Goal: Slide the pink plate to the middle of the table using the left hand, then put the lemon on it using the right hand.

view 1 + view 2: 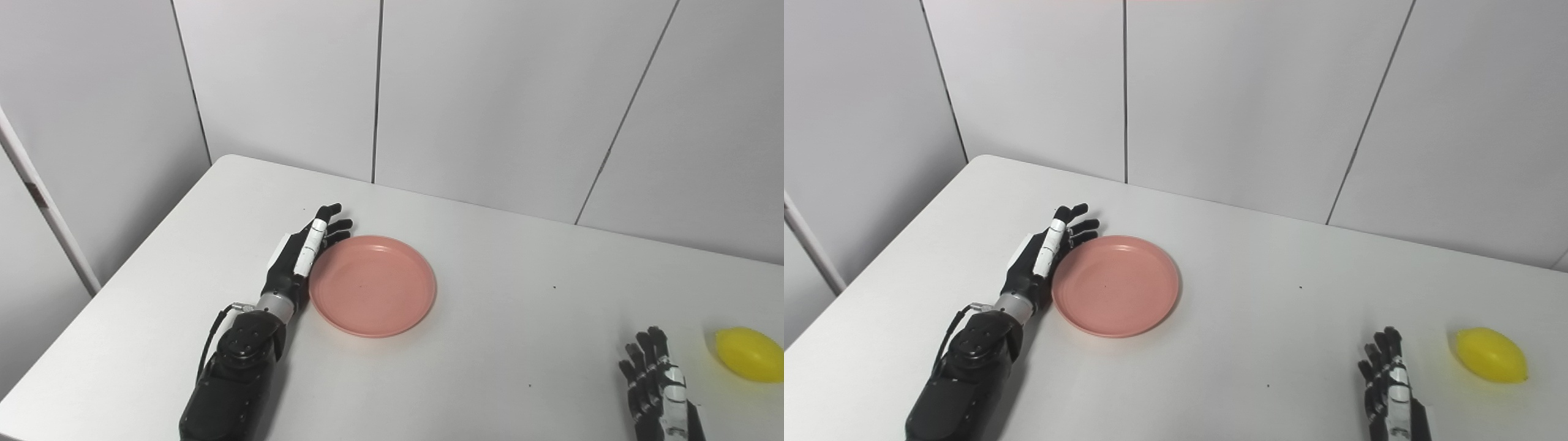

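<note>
A round pink plate (373,285) lies on the white table (490,275), a little left of its middle, and it is empty. My left hand (303,251) lies open with its fingers stretched out, its edge against the plate's left rim. A yellow lemon (750,354) lies on the table at the far right. My right hand (658,386) is open and empty near the table's front edge, just left of the lemon and apart from it.
Grey wall panels (490,92) stand close behind the table's far edge. The table's left edge runs diagonally beside my left arm. Small dark specks dot the tabletop.
</note>
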Motion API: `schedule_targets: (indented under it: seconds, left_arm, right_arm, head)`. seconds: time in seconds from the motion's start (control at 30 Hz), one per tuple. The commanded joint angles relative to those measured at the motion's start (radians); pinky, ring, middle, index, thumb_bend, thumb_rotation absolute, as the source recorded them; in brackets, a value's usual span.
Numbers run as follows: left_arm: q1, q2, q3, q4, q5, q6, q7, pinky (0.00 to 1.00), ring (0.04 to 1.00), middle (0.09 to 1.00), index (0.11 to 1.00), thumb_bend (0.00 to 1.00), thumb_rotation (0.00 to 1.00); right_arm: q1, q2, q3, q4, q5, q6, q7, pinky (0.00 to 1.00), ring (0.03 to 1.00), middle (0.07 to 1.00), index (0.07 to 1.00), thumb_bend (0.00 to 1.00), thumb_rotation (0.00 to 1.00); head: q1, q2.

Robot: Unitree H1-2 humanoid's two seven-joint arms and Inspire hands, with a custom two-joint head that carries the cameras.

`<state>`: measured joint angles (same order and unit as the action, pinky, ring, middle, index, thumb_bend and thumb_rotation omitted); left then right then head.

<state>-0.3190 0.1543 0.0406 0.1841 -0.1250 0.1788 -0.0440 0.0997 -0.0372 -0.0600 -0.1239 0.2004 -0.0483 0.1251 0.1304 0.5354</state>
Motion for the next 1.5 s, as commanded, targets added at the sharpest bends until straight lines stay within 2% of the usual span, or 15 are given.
schedule_targets:
  seconds: [0.0, 0.27, 0.4, 0.63, 0.8, 0.93, 1.17, 1.3, 1.47]
  left_arm:
    - [-0.004, -0.038, -0.053, 0.018, -0.004, 0.027, -0.061, 0.84, 0.840, 0.826, 0.887, 0.76, 1.00]
    - [0.004, -0.068, -0.097, 0.043, 0.018, -0.011, -0.055, 0.80, 0.813, 0.817, 0.860, 0.78, 1.00]
    - [0.011, -0.083, -0.119, 0.034, 0.035, -0.004, -0.047, 0.79, 0.812, 0.814, 0.859, 0.79, 1.00]
    - [0.014, -0.096, -0.154, 0.001, 0.068, 0.048, -0.027, 0.81, 0.824, 0.816, 0.856, 0.77, 1.00]
    - [0.021, -0.113, -0.176, -0.052, 0.100, 0.125, -0.007, 0.80, 0.821, 0.819, 0.861, 0.75, 1.00]
    - [0.030, -0.129, -0.185, -0.094, 0.107, 0.184, -0.010, 0.85, 0.818, 0.820, 0.867, 0.72, 1.00]
    - [0.040, -0.150, -0.215, -0.147, 0.107, 0.273, -0.017, 0.87, 0.830, 0.837, 0.873, 0.71, 1.00]
    - [0.041, -0.167, -0.222, -0.146, 0.107, 0.288, -0.011, 0.81, 0.836, 0.837, 0.873, 0.67, 1.00]
    - [0.047, -0.181, -0.227, -0.140, 0.094, 0.289, -0.024, 0.81, 0.845, 0.854, 0.896, 0.65, 1.00]
  right_arm:
    - [0.032, 0.029, 0.018, 0.040, 0.001, -0.022, 0.001, 1.00, 0.994, 0.997, 1.000, 0.73, 1.00]
    - [0.030, 0.035, 0.024, 0.046, -0.001, -0.032, -0.005, 1.00, 0.989, 0.989, 1.000, 0.75, 1.00]
    - [0.031, 0.040, 0.027, 0.041, -0.009, -0.031, -0.009, 1.00, 0.984, 0.985, 1.000, 0.75, 1.00]
    - [0.030, 0.051, 0.033, 0.037, -0.026, -0.027, -0.019, 1.00, 0.977, 0.981, 1.000, 0.74, 1.00]
    - [0.028, 0.059, 0.038, 0.034, -0.036, -0.023, -0.028, 1.00, 0.974, 0.978, 0.993, 0.74, 1.00]
    - [0.029, 0.064, 0.042, 0.031, -0.041, -0.023, -0.033, 1.00, 0.976, 0.979, 0.998, 0.74, 1.00]
    - [0.025, 0.068, 0.047, 0.041, -0.043, -0.038, -0.029, 1.00, 0.981, 0.981, 1.000, 0.73, 1.00]
    - [0.025, 0.072, 0.051, 0.040, -0.047, -0.039, -0.031, 1.00, 0.979, 0.978, 1.000, 0.74, 1.00]
    - [0.024, 0.083, 0.054, 0.038, -0.056, -0.038, -0.035, 1.00, 0.979, 0.973, 0.999, 0.73, 1.00]
  head:
    - [0.000, 0.000]
    - [-0.006, 0.002]
    - [-0.015, 0.004]
    - [-0.029, 0.004]
    - [-0.037, 0.004]
    - [-0.045, 0.006]
    - [-0.055, 0.006]
    - [-0.064, 0.007]
    - [-0.085, 0.011]
